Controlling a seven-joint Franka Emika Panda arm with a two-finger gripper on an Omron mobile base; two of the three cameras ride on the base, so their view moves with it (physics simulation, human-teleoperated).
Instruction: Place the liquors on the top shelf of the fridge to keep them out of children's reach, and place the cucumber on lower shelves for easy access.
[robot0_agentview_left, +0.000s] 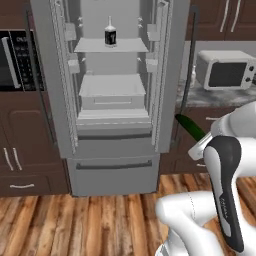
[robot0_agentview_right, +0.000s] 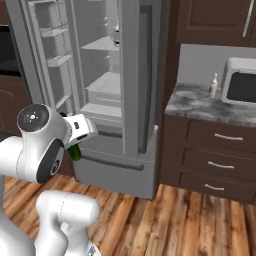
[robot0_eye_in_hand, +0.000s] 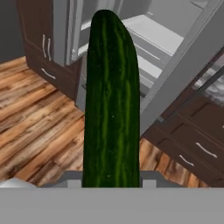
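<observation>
One cucumber (robot0_eye_in_hand: 112, 105) (upright), clamped between jaws

Two bottles are counted: one squat dark bottle (robot0_agentview_left: 110, 35) with a white neck at upper centre of the left base view, and one slim cream-white bottle (robot0_agentview_right: 214, 86) at right of the right base view. One cucumber (robot0_eye_in_hand: 112, 100) is counted (centre of the hand view). One fridge (robot0_agentview_left: 112, 165) with two open doors is seen, and one white microwave (robot0_agentview_left: 225, 70) at upper right on one counter (robot0_agentview_right: 200, 107).
</observation>
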